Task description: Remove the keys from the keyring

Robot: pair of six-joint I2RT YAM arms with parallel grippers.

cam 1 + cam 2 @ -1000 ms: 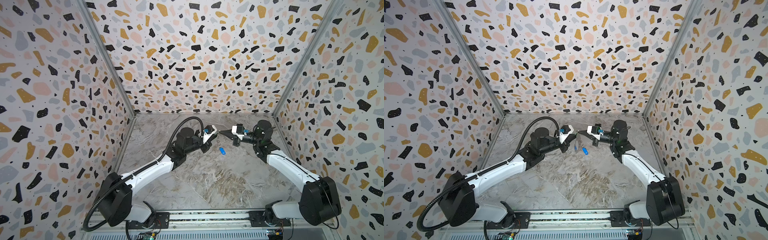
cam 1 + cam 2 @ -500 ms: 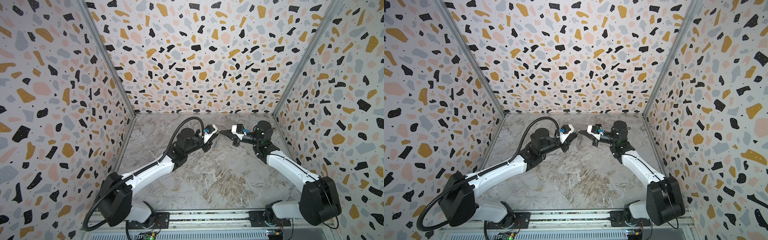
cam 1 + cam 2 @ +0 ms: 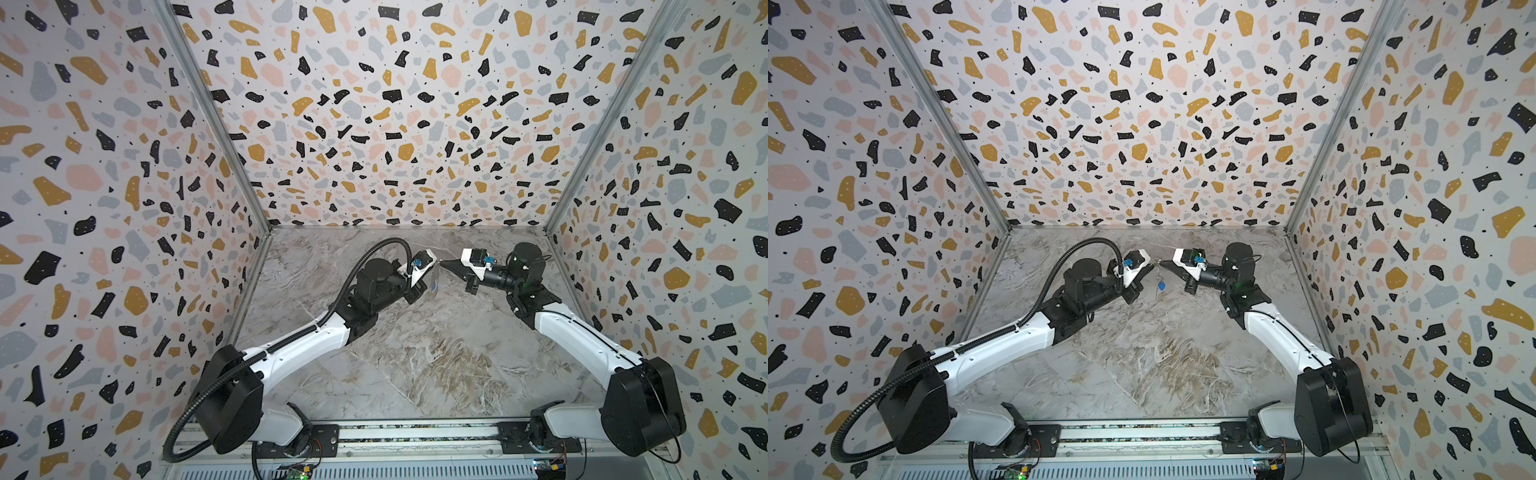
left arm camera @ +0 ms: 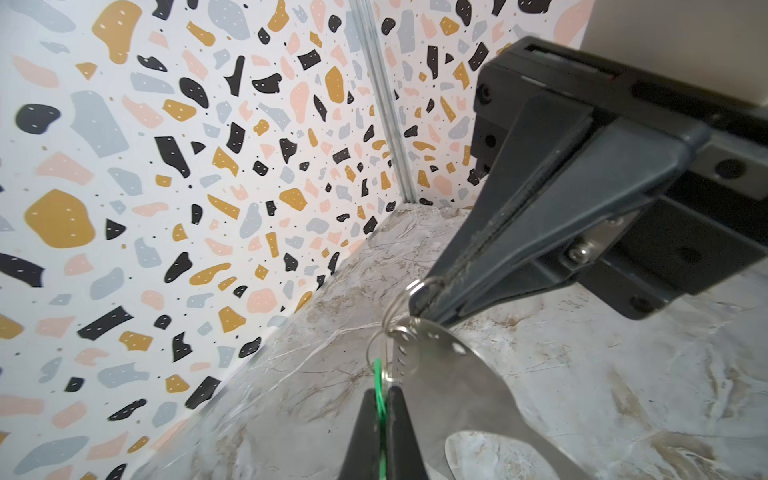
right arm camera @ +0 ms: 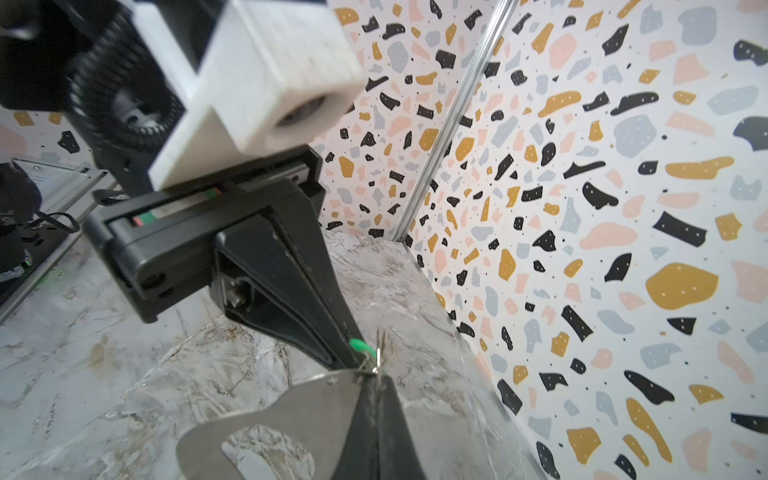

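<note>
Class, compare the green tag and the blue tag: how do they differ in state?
The green tag is pinched between the left gripper's fingers; the blue tag hangs free, gripped by nothing. The green tag shows in the wrist views; the blue tag only in top views. Both are tiny.

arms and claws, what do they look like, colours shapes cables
Both arms have white links with black joints and black bases: left arm, right arm. A black corrugated cable runs along the left arm only. Each claw has two dark tapered fingers: left claw, right claw. White camera housings sit at the wrists.
</note>
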